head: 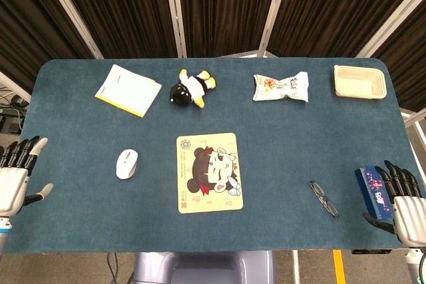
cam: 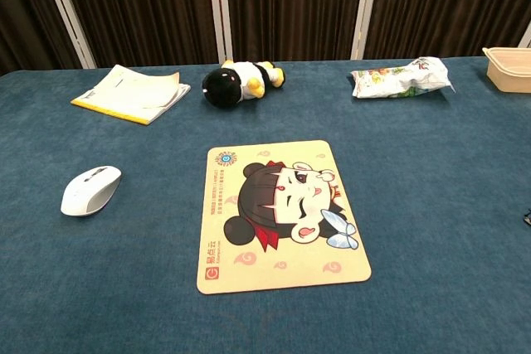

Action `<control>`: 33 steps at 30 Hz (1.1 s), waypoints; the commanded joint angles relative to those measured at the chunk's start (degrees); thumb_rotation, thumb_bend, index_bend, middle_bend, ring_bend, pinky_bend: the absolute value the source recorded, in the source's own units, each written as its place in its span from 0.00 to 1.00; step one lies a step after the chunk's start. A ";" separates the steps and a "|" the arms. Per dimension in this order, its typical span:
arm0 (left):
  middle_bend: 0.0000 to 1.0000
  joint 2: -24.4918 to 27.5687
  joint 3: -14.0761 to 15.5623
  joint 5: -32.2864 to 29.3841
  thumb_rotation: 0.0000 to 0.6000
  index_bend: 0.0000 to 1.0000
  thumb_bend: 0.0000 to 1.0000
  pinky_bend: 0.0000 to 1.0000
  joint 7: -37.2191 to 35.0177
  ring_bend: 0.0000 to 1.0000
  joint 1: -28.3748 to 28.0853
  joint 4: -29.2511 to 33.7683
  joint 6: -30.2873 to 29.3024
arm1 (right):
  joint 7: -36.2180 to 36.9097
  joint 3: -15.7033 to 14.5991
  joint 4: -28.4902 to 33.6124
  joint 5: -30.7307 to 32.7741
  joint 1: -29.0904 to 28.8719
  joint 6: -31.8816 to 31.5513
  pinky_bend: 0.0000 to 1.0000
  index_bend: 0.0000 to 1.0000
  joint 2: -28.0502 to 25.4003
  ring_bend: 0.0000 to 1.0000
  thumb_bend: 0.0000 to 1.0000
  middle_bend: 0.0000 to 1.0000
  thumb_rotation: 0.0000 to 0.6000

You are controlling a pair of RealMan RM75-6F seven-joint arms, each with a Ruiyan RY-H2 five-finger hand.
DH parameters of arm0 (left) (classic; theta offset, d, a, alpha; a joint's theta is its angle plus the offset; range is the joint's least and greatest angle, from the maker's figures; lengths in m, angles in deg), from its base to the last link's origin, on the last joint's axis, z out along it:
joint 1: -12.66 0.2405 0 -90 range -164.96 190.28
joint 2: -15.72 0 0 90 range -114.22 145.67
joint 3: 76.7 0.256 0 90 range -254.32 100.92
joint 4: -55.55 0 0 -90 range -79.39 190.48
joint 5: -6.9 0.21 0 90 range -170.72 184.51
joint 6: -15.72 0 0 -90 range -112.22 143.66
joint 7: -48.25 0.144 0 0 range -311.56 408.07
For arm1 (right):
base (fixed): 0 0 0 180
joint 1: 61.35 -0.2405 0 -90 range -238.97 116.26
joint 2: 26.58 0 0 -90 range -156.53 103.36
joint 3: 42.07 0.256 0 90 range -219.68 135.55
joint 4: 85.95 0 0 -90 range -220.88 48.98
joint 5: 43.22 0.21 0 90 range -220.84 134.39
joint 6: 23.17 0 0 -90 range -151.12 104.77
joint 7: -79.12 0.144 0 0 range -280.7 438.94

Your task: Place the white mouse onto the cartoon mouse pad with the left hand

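The white mouse lies on the blue table, a little left of the cartoon mouse pad, which shows a girl's face on a yellow ground. My left hand hangs at the table's left edge, well left of the mouse, fingers spread and holding nothing. At the front right corner my right hand is also spread and holds nothing. Neither hand shows in the chest view.
Along the far edge lie a yellow-edged booklet, a black-and-white plush toy, a snack bag and a beige tray. Glasses and a blue packet lie near my right hand.
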 commanded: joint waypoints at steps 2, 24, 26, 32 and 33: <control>0.00 2.18 -0.35 6.01 1.00 0.14 0.23 0.00 -1.57 0.00 -5.67 -3.32 5.05 | -0.14 0.03 0.04 0.04 -0.06 0.08 0.00 0.08 0.00 0.00 0.09 0.00 1.00; 0.00 -1.66 2.77 18.71 1.00 0.23 0.09 0.00 23.76 0.00 -27.03 -11.50 31.13 | 0.09 0.02 0.22 0.17 -0.12 0.32 0.00 0.08 -0.17 0.00 0.09 0.00 1.00; 0.00 -2.54 4.03 21.13 1.00 0.23 0.09 0.00 21.71 0.00 -28.60 -13.54 31.35 | 0.03 0.03 0.23 0.19 -0.12 0.32 0.00 0.08 -0.16 0.00 0.09 0.00 1.00; 0.00 -5.20 6.93 23.09 1.00 0.24 0.08 0.00 13.65 0.00 -31.86 -18.13 33.51 | 0.05 0.04 0.29 0.23 -0.15 0.39 0.00 0.08 -0.19 0.00 0.09 0.00 1.00; 0.00 -6.29 7.00 22.26 1.00 0.24 0.09 0.00 11.84 0.00 -32.04 -18.72 33.86 | 0.09 0.03 0.30 0.22 -0.15 0.39 0.00 0.08 -0.19 0.00 0.09 0.00 1.00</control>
